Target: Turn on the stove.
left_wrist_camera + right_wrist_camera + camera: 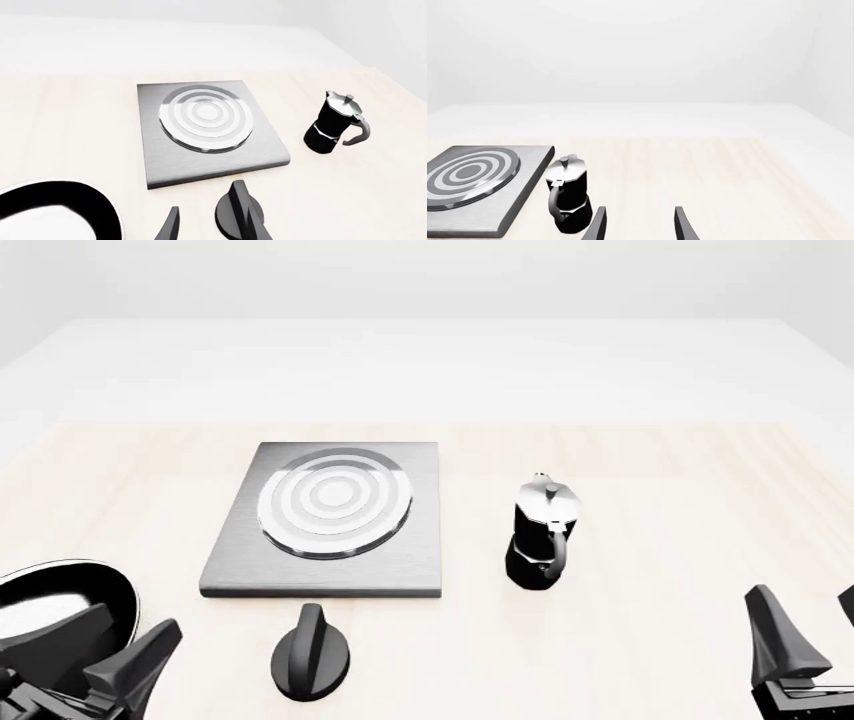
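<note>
Here is the stove [400, 550], a flat brushed-grey slab lying on the pale wooden tabletop [641, 480] a little left of centre, its round burner [334, 502] of silver rings set toward the far side of the slab. At about 6 o'clock from the slab, just off its near edge and apart from it, sits the black ridged knob [311, 655], ridge pointing roughly toward 12 o'clock. At 3 o'clock from the slab stands the moka pot [542, 532], upright, near the slab but not touching it (black body, silver top, handle on the near side). Down at 7 o'clock in the front view the left end effector [114, 665] hangs low over the tabletop, fingers spread and empty, with a black frying pan, white inside [60, 590], just beside it; the knob lies at its 3 o'clock, close but untouched. Over at 5 o'clock the right end effector [807, 635] is also parted wide, nothing between its fingers, well apart from the pot and the stove. From the left wrist view the knob looms close beside one dark fingertip [170, 225].
</note>
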### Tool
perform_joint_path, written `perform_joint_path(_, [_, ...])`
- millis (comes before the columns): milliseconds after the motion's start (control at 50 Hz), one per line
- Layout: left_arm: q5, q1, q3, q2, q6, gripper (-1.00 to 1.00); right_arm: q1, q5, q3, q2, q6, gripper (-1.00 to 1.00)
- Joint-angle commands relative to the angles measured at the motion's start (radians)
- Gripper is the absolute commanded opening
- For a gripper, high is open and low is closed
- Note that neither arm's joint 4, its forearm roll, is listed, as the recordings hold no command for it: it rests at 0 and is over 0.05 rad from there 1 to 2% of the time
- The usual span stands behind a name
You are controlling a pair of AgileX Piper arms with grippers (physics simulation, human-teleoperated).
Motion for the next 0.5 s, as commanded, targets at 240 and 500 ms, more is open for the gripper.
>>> perform_joint_path(240, [0.091,0.055,0.005,-0.148,-0.051,1.00,-0.002,-0.002,0.000,-0.005,0.002,1.00])
perform_joint_path(500, [0.099,0.128,0.026,-0.148,0.031,1.00,-0.004,-0.005,0.000,-0.006,0.000,1.00])
